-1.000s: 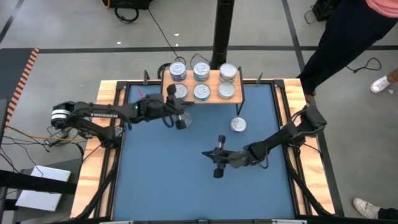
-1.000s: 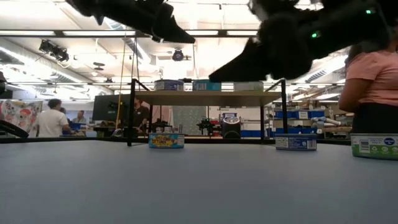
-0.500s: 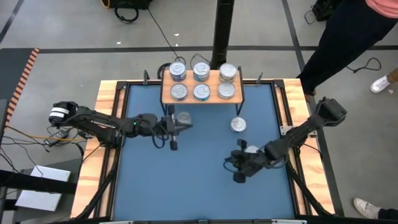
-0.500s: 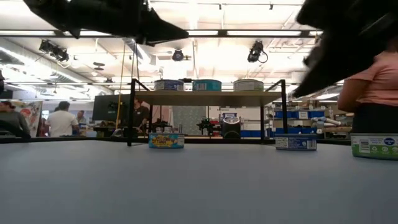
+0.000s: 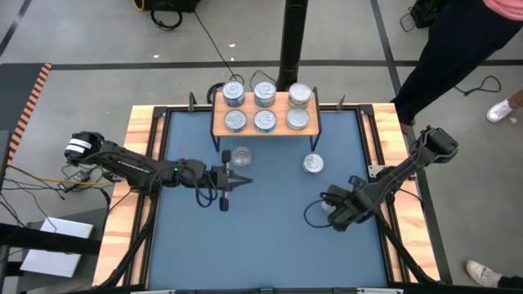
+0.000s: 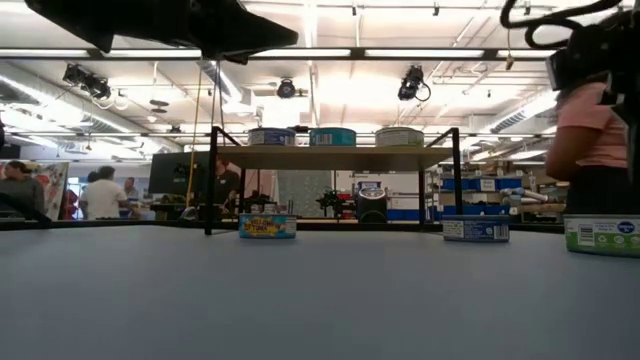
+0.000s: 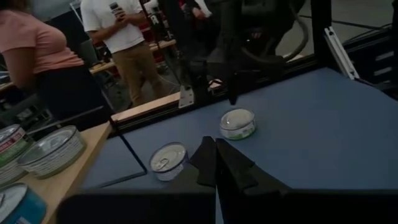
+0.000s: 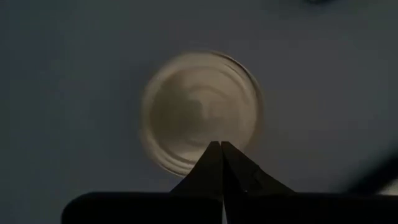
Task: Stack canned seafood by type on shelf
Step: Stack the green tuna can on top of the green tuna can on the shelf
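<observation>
— Shelf (image 5: pixel 263 121) at the far edge of the blue mat (image 5: pixel 261 245) carries six tins — three at its back edge, three in front. What has changed around it?

— Both arms have drawn away from it in the past second. The left gripper (image 5: pixel 231 181), which was up against the shelf's front left corner, now hangs over the mat nearer the camera side, fingers pressed together and holding nothing. A tin (image 5: pixel 240 156) sits just in front of the shelf, near that gripper.

— And the right arm?

— The right gripper (image 5: pixel 337 214) has swung from mid-mat out to well in front of the shelf's right end. Its wrist camera shows closed fingers (image 8: pixel 221 163) directly above a round tin top (image 8: pixel 200 112), none of it grasped. Another loose tin (image 5: pixel 313 164) rests off the shelf's front right corner.

— Meaning for the job?

— Likely a fresh pick: three tins remain on the mat, and the right gripper must open before taking the one beneath it.
</observation>
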`<state>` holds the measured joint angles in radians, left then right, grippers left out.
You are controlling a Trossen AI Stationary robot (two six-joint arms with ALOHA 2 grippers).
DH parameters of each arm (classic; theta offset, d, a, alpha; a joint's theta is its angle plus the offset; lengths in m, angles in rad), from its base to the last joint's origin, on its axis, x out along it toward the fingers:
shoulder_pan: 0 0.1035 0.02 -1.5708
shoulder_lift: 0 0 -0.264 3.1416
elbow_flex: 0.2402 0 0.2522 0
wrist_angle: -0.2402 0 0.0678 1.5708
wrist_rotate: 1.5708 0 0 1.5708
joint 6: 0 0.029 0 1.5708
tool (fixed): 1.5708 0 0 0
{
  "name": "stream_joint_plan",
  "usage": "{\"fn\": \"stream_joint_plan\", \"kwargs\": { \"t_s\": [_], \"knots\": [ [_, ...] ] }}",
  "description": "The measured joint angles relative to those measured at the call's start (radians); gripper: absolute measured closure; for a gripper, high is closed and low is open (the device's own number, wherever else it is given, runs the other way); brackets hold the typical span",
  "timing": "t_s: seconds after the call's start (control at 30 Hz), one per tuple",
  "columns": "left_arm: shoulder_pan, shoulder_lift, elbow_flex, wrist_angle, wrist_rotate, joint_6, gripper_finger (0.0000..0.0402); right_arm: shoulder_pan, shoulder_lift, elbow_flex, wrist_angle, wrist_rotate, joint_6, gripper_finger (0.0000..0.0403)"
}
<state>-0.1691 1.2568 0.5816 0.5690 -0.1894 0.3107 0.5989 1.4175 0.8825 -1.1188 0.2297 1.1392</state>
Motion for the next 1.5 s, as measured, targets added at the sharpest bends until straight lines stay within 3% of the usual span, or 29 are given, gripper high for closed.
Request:
{"fn": "stream_joint_plan", "kwargs": {
  "t_s": [0.23, 0.53, 0.87, 1.03, 1.33, 1.5],
  "knots": [
    [-0.004, 0.000, 0.001, -0.035, -0.001, -0.005, 0.0401, -0.019, 0.002, -0.026, 0.008, -0.012, -0.030, 0.0403],
    [-0.018, 0.000, 0.001, -0.098, -0.002, -0.009, 0.0401, -0.047, 0.003, -0.114, 0.198, -0.072, -0.100, 0.0403],
    [-0.017, 0.000, 0.001, -0.093, -0.002, -0.009, 0.0401, -0.088, 0.004, -0.117, 0.416, -0.073, -0.195, 0.0403],
    [-0.017, 0.000, 0.001, -0.096, -0.002, -0.009, 0.0401, -0.099, 0.006, -0.059, 0.372, -0.082, -0.250, 0.0403],
    [-0.017, 0.001, 0.001, -0.133, -0.001, -0.012, 0.0401, -0.099, 0.004, -0.005, 0.068, -0.097, -0.193, 0.0403],
    [-0.017, 0.001, 0.001, -0.136, 0.000, -0.013, 0.0401, -0.100, 0.004, -0.056, 0.107, -0.101, -0.196, 0.0403]
  ]
}}
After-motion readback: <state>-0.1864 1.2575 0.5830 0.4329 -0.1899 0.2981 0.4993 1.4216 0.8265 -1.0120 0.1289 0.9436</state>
